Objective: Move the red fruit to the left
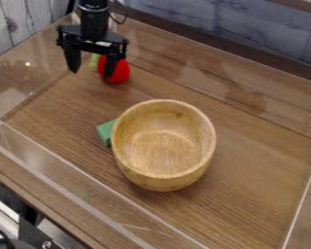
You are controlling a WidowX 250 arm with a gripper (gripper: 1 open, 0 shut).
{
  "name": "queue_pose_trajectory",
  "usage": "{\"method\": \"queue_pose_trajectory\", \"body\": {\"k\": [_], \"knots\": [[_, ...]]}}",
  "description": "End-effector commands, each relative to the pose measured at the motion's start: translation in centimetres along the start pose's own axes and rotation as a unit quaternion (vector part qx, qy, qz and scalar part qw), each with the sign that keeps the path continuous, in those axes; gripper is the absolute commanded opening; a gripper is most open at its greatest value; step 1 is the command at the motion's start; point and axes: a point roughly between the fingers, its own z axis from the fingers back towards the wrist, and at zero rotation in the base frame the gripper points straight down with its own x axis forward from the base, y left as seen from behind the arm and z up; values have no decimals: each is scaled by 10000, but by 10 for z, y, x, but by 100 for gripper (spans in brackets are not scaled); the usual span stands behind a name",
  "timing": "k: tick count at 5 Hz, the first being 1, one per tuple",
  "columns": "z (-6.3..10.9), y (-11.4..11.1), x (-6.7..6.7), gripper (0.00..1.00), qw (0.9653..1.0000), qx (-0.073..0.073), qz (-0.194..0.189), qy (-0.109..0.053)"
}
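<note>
A: Surface notes. Table (249,165): brown wood-grain top, smooth, with a soft sheen; pale reflections show towards the edge beyond the wooden bowl.

B: Wooden bowl (165,143)?

A: Light, unpainted wood, grain rings visible inside, matt to satin finish.

B: The red fruit (116,69) behind the bowl?

A: Matt, soft-looking, bright red; its light-green end is mostly hidden, so its finish cannot be judged.

B: Gripper (93,58) over the fruit?

A: Black, matt, looks like hard plastic or painted metal; cannot tell which.

B: Green piece (106,130) touching the bowl's left side?

A: Flat, matt green; material unclear.

B: Clear walls (67,199) around the table?

A: Transparent, glossy, acrylic-looking, catching reflections.
</note>
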Motion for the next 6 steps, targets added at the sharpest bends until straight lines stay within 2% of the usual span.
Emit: {"method": "queue_pose_trajectory", "body": {"k": [1, 2, 3, 4, 5, 6], "knots": [[59, -7, 14, 100, 9984, -111, 101, -542], [94, -20, 11, 100, 9973, -188, 118, -697], [88, -20, 13, 100, 9973, -188, 110, -704], [79, -20, 16, 0, 9974, -162, 93, -693], [93, -32, 17, 0, 9973, -162, 158, -701], [107, -53, 12, 0, 9972, -208, 151, -703]]}}
